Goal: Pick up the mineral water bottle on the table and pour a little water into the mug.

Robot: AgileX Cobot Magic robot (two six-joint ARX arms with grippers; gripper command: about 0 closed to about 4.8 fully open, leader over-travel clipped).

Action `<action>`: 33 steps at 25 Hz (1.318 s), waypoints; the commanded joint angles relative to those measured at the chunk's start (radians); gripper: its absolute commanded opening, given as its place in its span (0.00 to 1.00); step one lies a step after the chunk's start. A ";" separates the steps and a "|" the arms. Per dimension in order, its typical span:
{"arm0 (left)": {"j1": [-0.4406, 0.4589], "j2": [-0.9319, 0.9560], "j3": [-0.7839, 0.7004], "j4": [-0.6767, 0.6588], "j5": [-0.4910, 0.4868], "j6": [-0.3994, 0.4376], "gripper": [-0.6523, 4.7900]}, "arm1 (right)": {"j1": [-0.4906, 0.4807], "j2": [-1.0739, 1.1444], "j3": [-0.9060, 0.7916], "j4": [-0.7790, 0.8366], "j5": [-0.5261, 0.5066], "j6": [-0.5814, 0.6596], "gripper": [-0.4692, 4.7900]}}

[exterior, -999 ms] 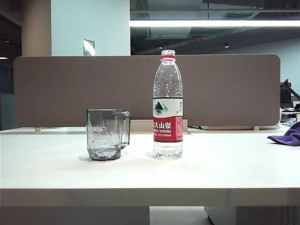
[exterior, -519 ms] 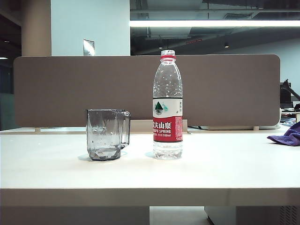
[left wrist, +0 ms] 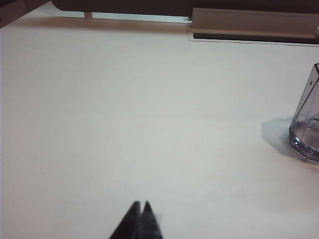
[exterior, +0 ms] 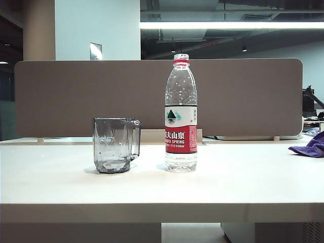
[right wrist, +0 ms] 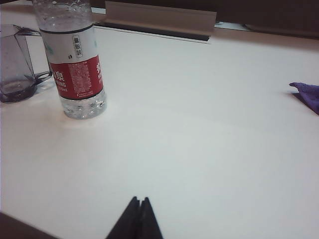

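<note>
I am looking at the very end of the job: nothing is being held, and neither arm is showing in the exterior view. The mineral water bottle is standing upright near the middle of the table, cap off as far as I can tell, with only a little water sitting in its base. The mug is standing just beside it, on its left in the exterior view, handle turned toward the bottle, the two apart and not touching. A purple cloth is lying well away at the right edge.

The left gripper is hovering over bare table with its fingers pressed together and empty; its wrist view is catching only the mug's lower corner at the frame edge. The right gripper is likewise hanging above the table, fingers closed on nothing, with the bottle ahead of it and the mug behind that.

I am judging the pouring as done, with the bottle put back. The right arm is sitting closer to it.
</note>
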 commanded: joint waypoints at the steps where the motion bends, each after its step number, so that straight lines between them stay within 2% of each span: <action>1: -0.001 0.001 -0.003 0.004 0.000 0.001 0.11 | 0.000 -0.001 -0.007 0.009 0.002 -0.003 0.08; 9: -0.002 0.001 -0.003 0.004 0.000 0.001 0.11 | -0.001 -0.001 -0.007 0.005 0.008 0.021 0.08; 13: -0.002 0.000 -0.003 0.004 0.000 0.001 0.11 | -0.002 -0.001 -0.007 0.000 0.139 0.192 0.08; 18: -0.002 0.000 -0.003 0.004 0.000 0.001 0.11 | -0.002 -0.001 -0.007 0.009 0.225 0.203 0.08; 24: -0.002 0.000 -0.003 0.004 0.000 0.001 0.11 | -0.003 -0.001 -0.007 0.007 0.211 0.203 0.08; 30: -0.002 0.000 -0.003 0.004 0.000 0.001 0.11 | -0.149 -0.001 -0.007 0.003 0.050 0.180 0.08; 33: -0.002 0.000 -0.003 0.004 0.000 0.001 0.11 | -0.158 -0.001 -0.007 0.000 0.069 0.180 0.08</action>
